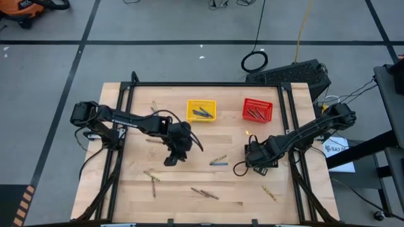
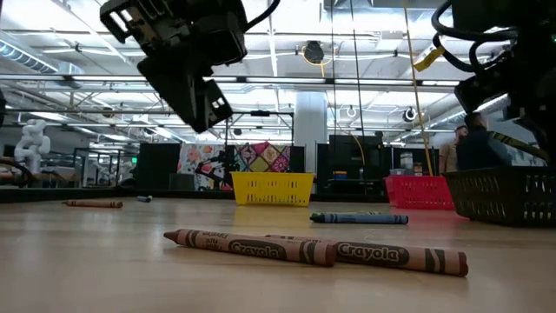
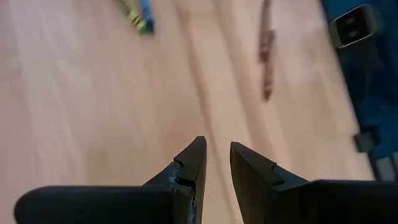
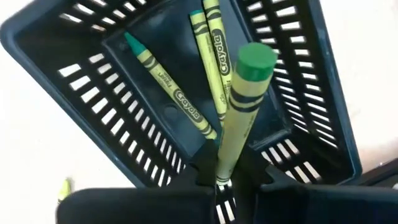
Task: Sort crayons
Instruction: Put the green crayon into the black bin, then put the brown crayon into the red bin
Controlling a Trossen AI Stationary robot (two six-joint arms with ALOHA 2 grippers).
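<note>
My right gripper [image 4: 219, 182] points down over a black mesh basket [image 4: 74, 81] at the table's right and is shut on a green crayon [image 4: 239, 112]. Three more green crayons [image 4: 171, 87] lie on the basket's floor. My left gripper [image 3: 217, 155] hangs open above bare wood left of the table's middle [image 1: 172, 157], with nothing between its fingers. A blue crayon [image 1: 219, 163] and a yellow-green one lie between the two grippers. Brown crayons [image 2: 252, 246] lie near the front edge. The yellow basket [image 1: 201, 111] and the red basket [image 1: 257, 109] each hold several crayons. My right gripper pinches the green crayon between its two fingers at the end [image 4: 221, 173] opposite its flat end. The fingers come from above, pointing down. The crayon sticks out across the fingers, with its flat end [image 4: 256, 61] tilted up toward the wrist camera, above the crayons on the floor.
Loose crayons lie scattered on the wood: near the front left [image 1: 152, 180], front middle [image 1: 205, 193], front right [image 1: 269, 193] and far left [image 1: 154, 106]. A black frame [image 1: 208, 84] runs around the table. Bare wood lies under my left gripper.
</note>
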